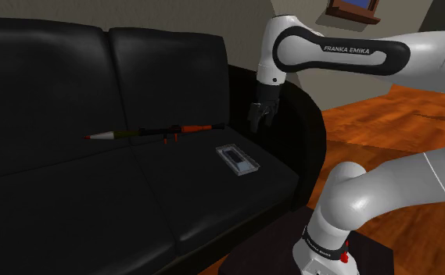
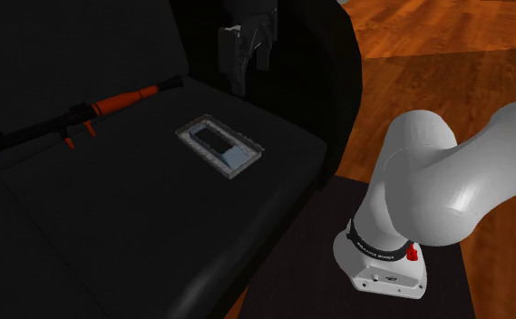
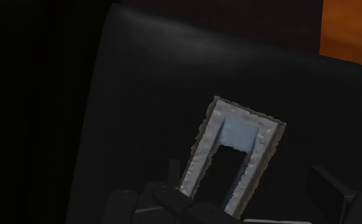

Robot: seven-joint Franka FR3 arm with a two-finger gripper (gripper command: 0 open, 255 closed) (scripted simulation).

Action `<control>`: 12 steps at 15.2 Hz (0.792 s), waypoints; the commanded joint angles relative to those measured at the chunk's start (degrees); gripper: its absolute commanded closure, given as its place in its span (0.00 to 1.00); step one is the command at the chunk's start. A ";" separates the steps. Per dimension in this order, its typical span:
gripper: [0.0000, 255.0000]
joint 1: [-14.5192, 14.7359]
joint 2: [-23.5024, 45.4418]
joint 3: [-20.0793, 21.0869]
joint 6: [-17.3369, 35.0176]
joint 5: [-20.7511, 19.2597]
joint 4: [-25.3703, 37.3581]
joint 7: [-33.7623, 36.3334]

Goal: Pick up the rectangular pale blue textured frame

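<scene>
We are seeing the black gripper hanging in the air with its fingers spread apart, gripping nothing. Below it, the pale blue rectangular frame is lying flat on the black sofa seat, near the armrest. A long black-and-orange object is lying further along the seat.

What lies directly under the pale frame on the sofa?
The frame lies flat on the black seat cushion. The cushion surface beneath it is bare.
</scene>
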 commanded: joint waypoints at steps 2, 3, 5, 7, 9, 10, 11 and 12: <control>0.00 -0.53 0.70 0.11 2.31 0.12 -1.31 1.38; 0.00 -1.07 1.50 0.21 4.64 0.23 -2.55 2.75; 0.00 -2.13 3.36 0.41 9.34 0.43 -4.79 5.47; 0.00 -3.17 5.59 0.57 14.09 0.59 -6.72 8.16; 0.00 -4.20 8.19 0.70 18.87 0.71 -8.32 10.83; 0.00 -4.71 9.61 0.76 21.27 0.77 -9.00 12.15; 0.00 -5.22 11.12 0.81 23.67 0.82 -9.60 13.47; 0.00 -5.45 11.85 0.82 24.79 0.83 -9.85 14.09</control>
